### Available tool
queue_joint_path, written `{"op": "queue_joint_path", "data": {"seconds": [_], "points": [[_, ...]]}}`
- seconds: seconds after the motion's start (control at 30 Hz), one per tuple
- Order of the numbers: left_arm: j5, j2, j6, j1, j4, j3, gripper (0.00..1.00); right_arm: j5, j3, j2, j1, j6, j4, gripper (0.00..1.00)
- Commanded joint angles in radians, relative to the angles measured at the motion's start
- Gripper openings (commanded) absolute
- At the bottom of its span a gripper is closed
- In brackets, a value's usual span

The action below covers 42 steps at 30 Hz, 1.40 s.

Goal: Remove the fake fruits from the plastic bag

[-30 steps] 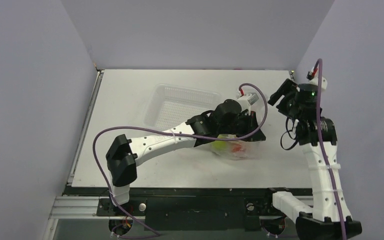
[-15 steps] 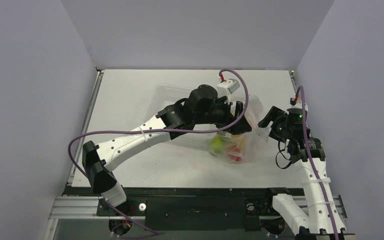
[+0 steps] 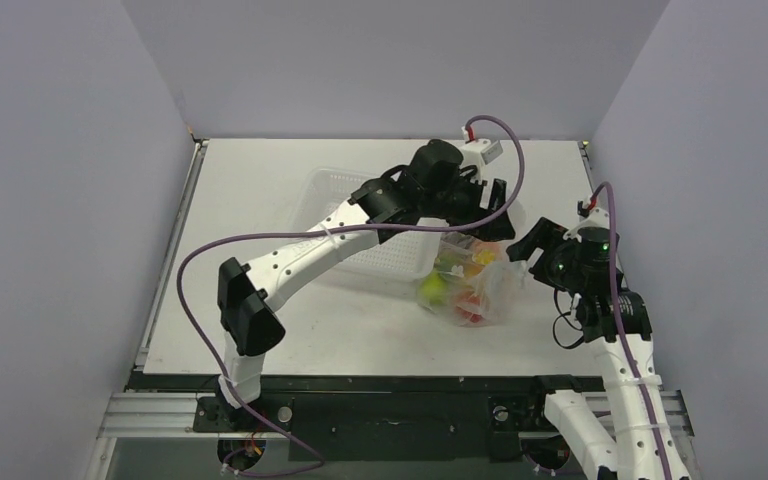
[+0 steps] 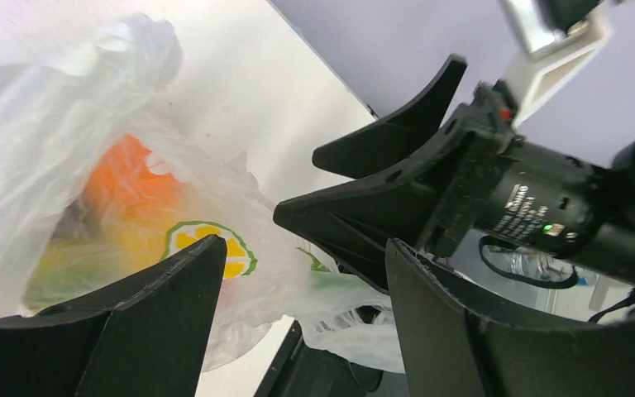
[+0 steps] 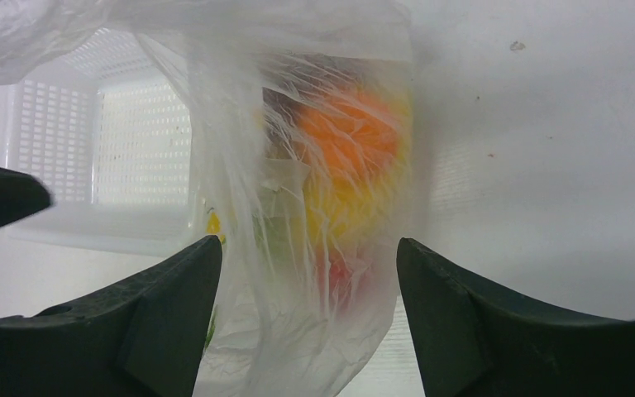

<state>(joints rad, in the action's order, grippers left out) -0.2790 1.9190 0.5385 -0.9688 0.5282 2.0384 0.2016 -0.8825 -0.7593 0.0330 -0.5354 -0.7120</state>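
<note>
The plastic bag (image 3: 487, 292) lies crumpled on the table between both arms, with the fake fruits inside: a green pear (image 3: 433, 289), an orange (image 5: 347, 136), a yellow fruit (image 5: 341, 198) and a red one (image 3: 472, 306). My left gripper (image 3: 495, 213) hovers above the bag's far top edge. It is open, and loose bag film (image 4: 355, 331) and the right gripper's fingers show between its jaws. My right gripper (image 5: 307, 241) is open at the bag's right side, its jaws straddling a hanging fold of the bag without pinching it.
A white perforated basket (image 3: 360, 205) stands just behind and left of the bag, partly under the left arm. The purple cable (image 3: 200, 270) loops left of that arm. Grey walls close in on three sides.
My left gripper was shut low over the bag; it rose, moved back and opened. The right arm moved lower and a little left at the bag's side. The bag now stands taller.
</note>
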Motion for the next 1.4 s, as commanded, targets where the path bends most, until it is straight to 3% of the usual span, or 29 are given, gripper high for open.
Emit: {"op": "queue_joint_path", "data": {"seconds": [0.0, 0.1, 0.47, 0.53, 0.57, 0.63, 0.83, 1.1, 1.23, 1.37], "points": [[-0.133, 0.029, 0.010, -0.016, -0.070, 0.073, 0.68, 0.023, -0.042, 0.022, 0.004, -0.008, 0.013, 0.74], [-0.129, 0.010, 0.011, -0.019, -0.088, 0.032, 0.69, 0.018, -0.026, 0.023, 0.006, -0.006, 0.016, 0.74], [-0.094, 0.023, -0.033, -0.015, 0.012, 0.032, 0.73, 0.066, 0.162, -0.045, 0.019, -0.066, 0.192, 0.55], [-0.085, 0.043, -0.036, -0.014, 0.024, 0.050, 0.74, 0.034, 0.148, -0.057, 0.020, -0.057, 0.177, 0.30], [-0.082, 0.050, -0.035, -0.009, 0.030, 0.055, 0.74, -0.031, 0.117, -0.045, 0.021, -0.047, 0.161, 0.12], [-0.073, 0.074, -0.028, -0.001, 0.046, 0.074, 0.74, -0.122, 0.062, -0.002, 0.032, -0.025, 0.116, 0.00], [-0.117, 0.125, 0.049, 0.033, -0.002, 0.094, 0.71, -0.143, -0.014, 0.099, 0.064, 0.001, 0.123, 0.00], [-0.228, 0.108, 0.163, 0.041, -0.217, 0.013, 0.72, -0.112, -0.044, 0.028, 0.067, 0.035, 0.137, 0.00], [-0.219, 0.026, 0.160, 0.041, -0.314, -0.105, 0.76, -0.112, -0.051, 0.009, 0.067, 0.054, 0.124, 0.05], [-0.160, -0.020, 0.120, 0.052, -0.261, -0.097, 0.76, -0.123, -0.040, 0.020, 0.067, 0.070, 0.120, 0.00]]}}
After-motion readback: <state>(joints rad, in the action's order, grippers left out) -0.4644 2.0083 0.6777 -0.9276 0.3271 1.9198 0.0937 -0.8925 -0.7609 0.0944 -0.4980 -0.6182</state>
